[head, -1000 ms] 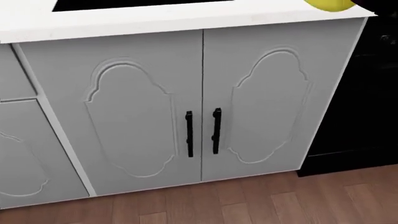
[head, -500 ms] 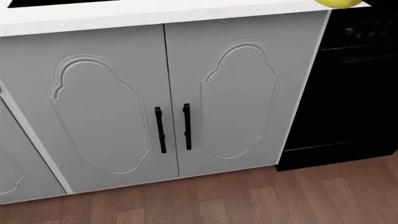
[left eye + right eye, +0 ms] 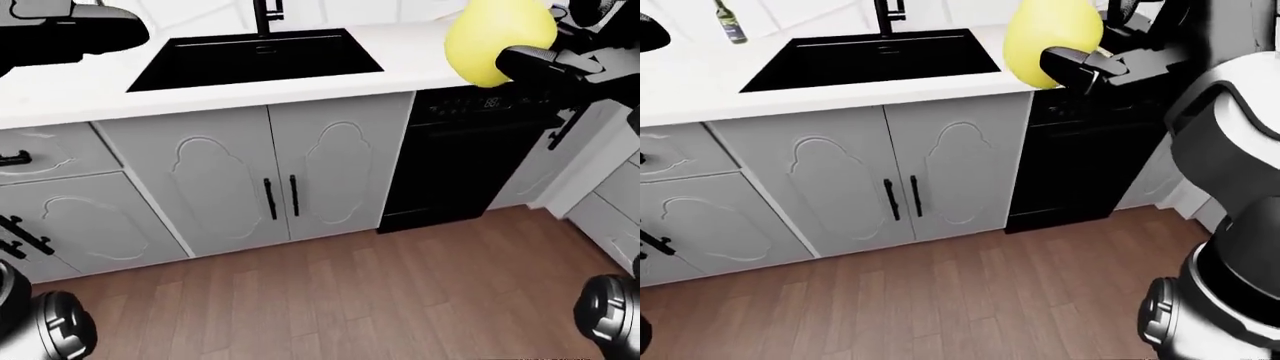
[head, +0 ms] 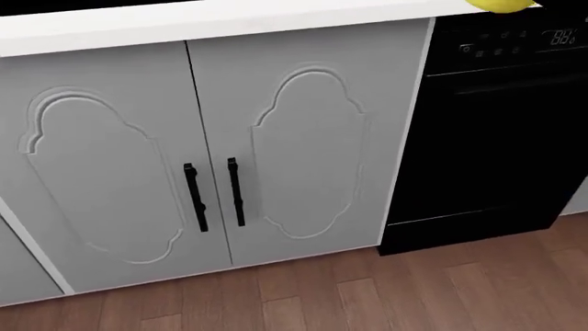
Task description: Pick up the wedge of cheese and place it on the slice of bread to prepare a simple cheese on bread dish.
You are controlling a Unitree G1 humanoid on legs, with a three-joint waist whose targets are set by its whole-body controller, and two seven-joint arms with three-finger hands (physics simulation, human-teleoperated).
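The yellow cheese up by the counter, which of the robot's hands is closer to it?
Right. The right hand has its fingers against the cheese at the right-eye view's top. The left hand is raised at the left-eye view's top left, left of the sink.

I note bare white counter (image 3: 420, 56) between the black sink (image 3: 255, 58) and my right hand (image 3: 1080, 64). The faucet (image 3: 266, 13) rises above the sink; a bottle (image 3: 730, 22) stands well left.
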